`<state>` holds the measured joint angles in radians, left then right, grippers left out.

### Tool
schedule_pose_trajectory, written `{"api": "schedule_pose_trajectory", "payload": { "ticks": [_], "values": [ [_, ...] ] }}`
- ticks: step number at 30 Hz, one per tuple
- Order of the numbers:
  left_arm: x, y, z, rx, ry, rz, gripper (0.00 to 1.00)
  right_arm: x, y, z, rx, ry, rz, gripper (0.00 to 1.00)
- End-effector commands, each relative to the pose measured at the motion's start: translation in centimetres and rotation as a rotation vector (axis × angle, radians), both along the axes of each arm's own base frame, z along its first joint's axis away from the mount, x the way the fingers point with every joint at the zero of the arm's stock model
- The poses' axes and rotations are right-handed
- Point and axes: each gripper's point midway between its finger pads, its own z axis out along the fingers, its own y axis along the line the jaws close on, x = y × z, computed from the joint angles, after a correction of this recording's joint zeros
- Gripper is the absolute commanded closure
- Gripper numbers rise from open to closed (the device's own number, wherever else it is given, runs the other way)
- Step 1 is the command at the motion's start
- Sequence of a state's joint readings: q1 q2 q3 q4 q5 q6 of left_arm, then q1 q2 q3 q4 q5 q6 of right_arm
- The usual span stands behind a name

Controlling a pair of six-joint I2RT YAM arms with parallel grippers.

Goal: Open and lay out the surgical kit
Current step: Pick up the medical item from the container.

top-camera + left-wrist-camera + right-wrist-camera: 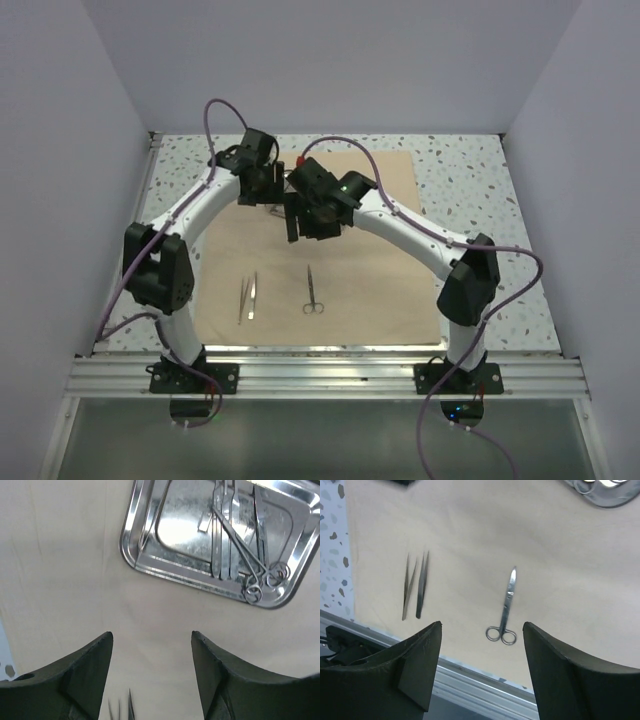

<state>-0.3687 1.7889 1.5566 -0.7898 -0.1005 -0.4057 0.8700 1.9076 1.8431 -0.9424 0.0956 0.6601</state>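
The beige-tan cloth wrap lies spread flat on the table. The shiny steel tray sits on it and holds ring-handled forceps and several slim instruments. In the top view the arms hide most of the tray. Two tweezers and a pair of scissors lie side by side on the cloth's near part; they also show in the top view as tweezers and scissors. My left gripper is open and empty, above the cloth just near of the tray. My right gripper is open and empty, above the scissors.
Both grippers hang close together over the cloth's far middle, the left gripper beside the right gripper. A speckled tabletop surrounds the cloth. An aluminium rail runs along the near edge. White walls close the sides and back.
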Motion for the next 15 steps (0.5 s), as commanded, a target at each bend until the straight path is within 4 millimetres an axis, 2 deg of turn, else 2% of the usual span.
{"api": "schedule_pose_trajectory", "payload": {
  "ticks": [1,2,7,11,12,15],
  "values": [
    [4.6,-0.4,-1.7,0.066,-0.031,-0.024,0.33,-1.5,-4.8,3.0,-0.098,-0.042,-0.027,0.30],
    [6.0,-0.7,-1.0,0.062,-0.060,-0.028,0.33,-1.8,-5.5,2.9,-0.111,-0.041,-0.035,0.30],
    [10.7,-2.3,-3.1,0.049,-0.073,-0.053,0.35,-4.6,-10.7,2.7,-0.156,-0.024,-0.107,0.31],
    [13.0,-2.9,-4.5,0.037,-0.069,-0.051,0.35,-5.8,-13.7,2.9,-0.189,-0.020,-0.159,0.30],
    [13.1,-3.0,-5.8,0.036,-0.046,-0.053,0.35,-5.8,-14.4,3.0,-0.192,-0.020,-0.177,0.30],
    [13.7,-3.1,-6.5,0.021,-0.039,-0.049,0.35,-5.4,-15.9,3.4,-0.195,-0.036,-0.223,0.30]
  ]
}}
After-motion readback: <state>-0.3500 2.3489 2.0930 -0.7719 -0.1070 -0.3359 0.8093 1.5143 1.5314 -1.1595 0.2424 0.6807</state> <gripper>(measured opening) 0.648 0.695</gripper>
